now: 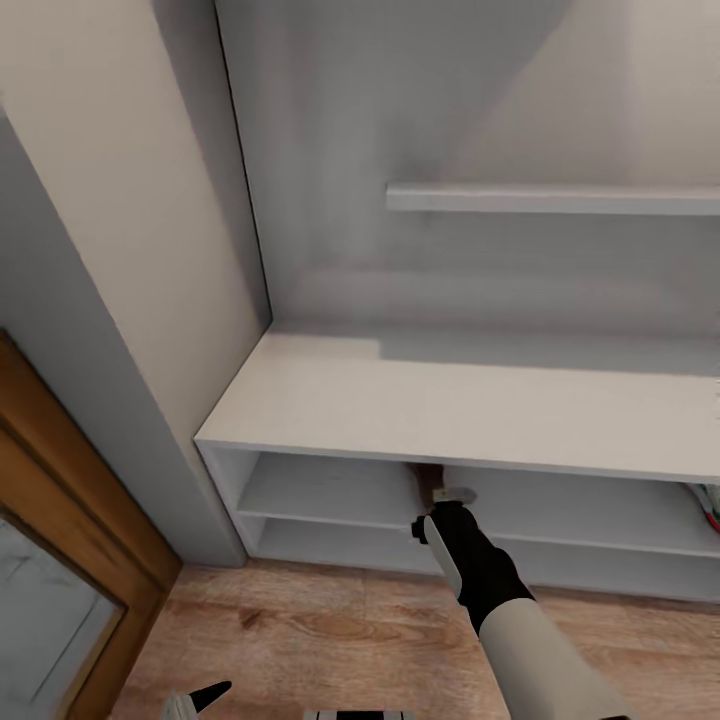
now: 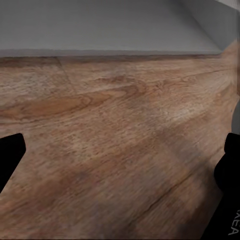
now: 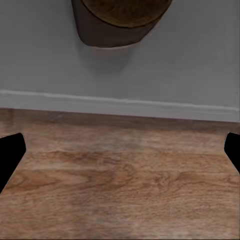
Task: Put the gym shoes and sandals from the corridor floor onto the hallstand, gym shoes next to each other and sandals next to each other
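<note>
Step in hand: placing a sandal point(image 3: 120, 20) on the hallstand point(image 1: 470, 400); it looks already set down, so I judge this the moment just after release.
Sandal: dark brown with a tan footbed, lying on a pale shelf of the rack, close to that shelf's front edge; in the head view a sliver of brown shows in the open bay under the flat top, just beyond the right arm's tip.
Right claw point(image 1: 440, 512): at the front edge of the bay, fingers spread wide and holding nothing; the sandal sits apart from both fingertips.
Left claw point(image 1: 200, 697): low over the corridor floor point(image 2: 100, 130), fingers apart, empty.
Gym shoe point(image 1: 707, 503): a cream, green and red piece shows in the bay near the rack's right end, well apart from the sandal.
Second sandal, second shoe: cannot tell where they are.
Next move: draw the right arm straight back out of the bay without brushing the sandal, then go for the next piece of footwear; the other sandal should go beside this one.
</note>
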